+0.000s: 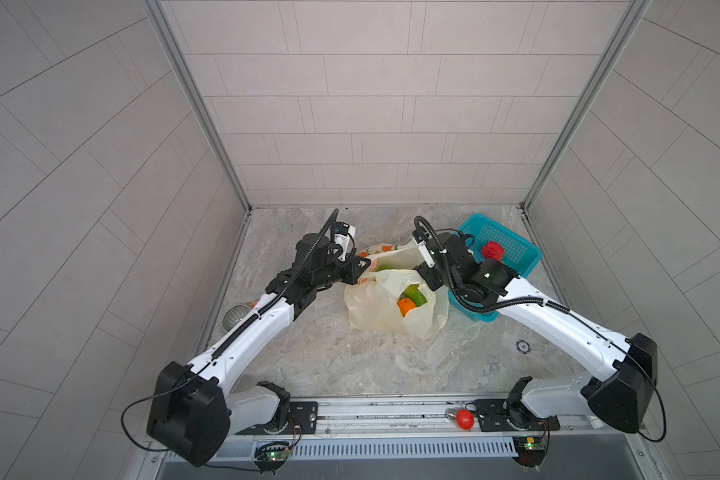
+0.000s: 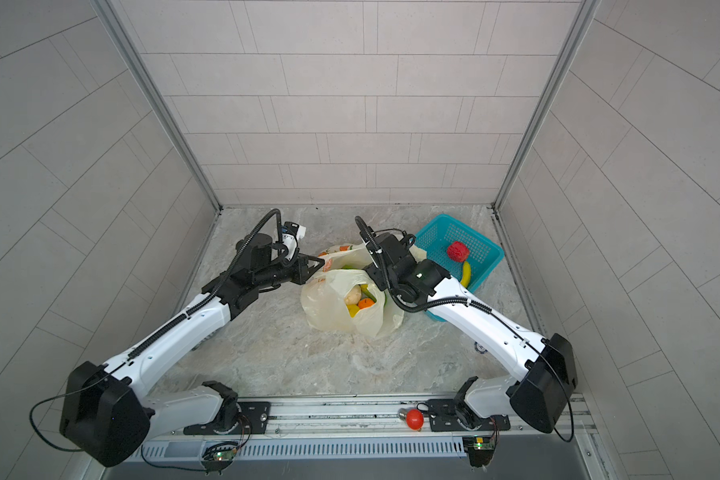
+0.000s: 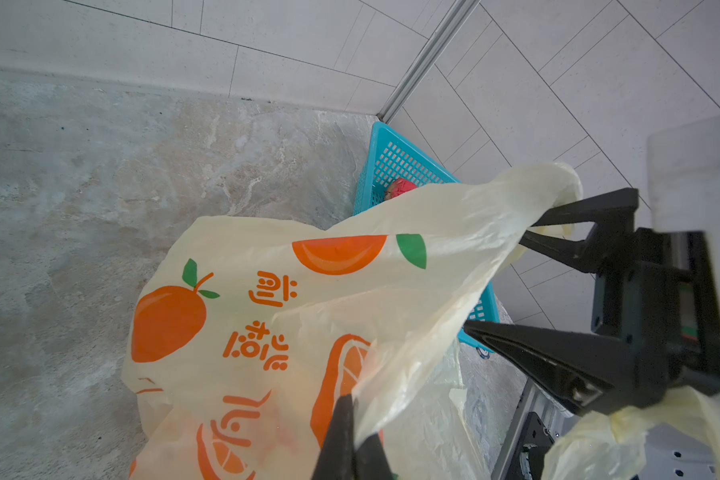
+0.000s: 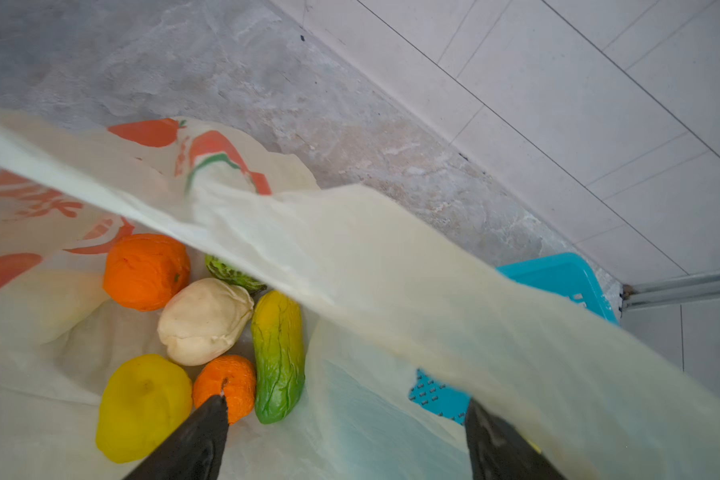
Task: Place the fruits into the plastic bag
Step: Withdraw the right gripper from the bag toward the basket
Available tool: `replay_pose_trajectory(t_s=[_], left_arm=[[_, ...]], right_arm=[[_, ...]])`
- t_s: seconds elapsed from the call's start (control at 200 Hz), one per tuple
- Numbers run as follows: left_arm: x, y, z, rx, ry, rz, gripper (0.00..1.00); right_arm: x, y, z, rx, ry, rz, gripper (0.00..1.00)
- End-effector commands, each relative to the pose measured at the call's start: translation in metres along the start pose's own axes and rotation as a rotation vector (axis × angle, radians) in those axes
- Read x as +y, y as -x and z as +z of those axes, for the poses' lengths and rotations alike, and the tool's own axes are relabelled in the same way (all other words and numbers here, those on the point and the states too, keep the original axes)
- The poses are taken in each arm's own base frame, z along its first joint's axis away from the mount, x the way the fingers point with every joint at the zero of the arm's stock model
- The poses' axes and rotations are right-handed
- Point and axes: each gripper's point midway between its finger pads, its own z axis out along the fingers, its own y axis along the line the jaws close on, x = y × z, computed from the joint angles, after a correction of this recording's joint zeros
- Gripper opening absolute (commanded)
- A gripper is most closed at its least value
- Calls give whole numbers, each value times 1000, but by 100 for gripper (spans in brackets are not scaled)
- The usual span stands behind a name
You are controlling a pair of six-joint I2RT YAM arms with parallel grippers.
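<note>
The pale-yellow plastic bag [image 1: 375, 311] [image 2: 329, 309] lies mid-table with its mouth up. My left gripper [image 1: 363, 264] [image 3: 352, 432] is shut on the bag's rim. My right gripper [image 4: 346, 399] stands open inside the mouth, a bag handle [image 3: 549, 183] looped over one of its fingers [image 3: 578, 216]. Inside lie an orange [image 4: 146, 272], a whitish fruit [image 4: 204, 322], a green oblong one [image 4: 277, 357], a yellow one [image 4: 142, 407], a small orange [image 4: 229, 382] and a bumpy green one [image 4: 233, 274]. A bumpy red ball [image 1: 492, 250] and a banana [image 2: 466, 274] lie in the basket.
The teal basket [image 1: 474, 220] [image 2: 437, 232] sits at the back right, against the bag. A red bulb [image 1: 464, 419] rests on the front rail. A metal can [image 1: 235, 318] stands under my left arm. Tiled walls close in on three sides.
</note>
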Motion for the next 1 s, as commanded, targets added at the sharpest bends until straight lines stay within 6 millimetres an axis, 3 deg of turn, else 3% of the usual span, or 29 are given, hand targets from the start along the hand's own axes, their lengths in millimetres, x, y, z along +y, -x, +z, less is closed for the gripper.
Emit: replay_pose_trajectory(t_s=[0.0,0.24,0.35,0.475,0.565,0.646,0.861,0.996], left_arm=[[-1,6,-1,-12,1,32,0],[0,5,-2,-7,6,40,0],[0,5,-1,-5,6,38,0],[0,5,-1,-6,5,34,0],[1,5,0,-5,6,33,0],[2,4,2,0,5,32,0],[3,2,4,-7,2,15,0],[3,2,3,-9,3,16,0]], right_arm=[[-30,-4,-3,2,-78,118,86],[-53,-10,-9,-14,-116,188,86],[-51,-9,-14,-32,-87,195,86],[-16,7,-34,-125,167,183,85],[15,22,-66,-214,397,168,85],[24,33,-91,-276,496,180,84],[-3,64,-128,-403,424,180,85],[-46,84,-121,-443,256,275,85]])
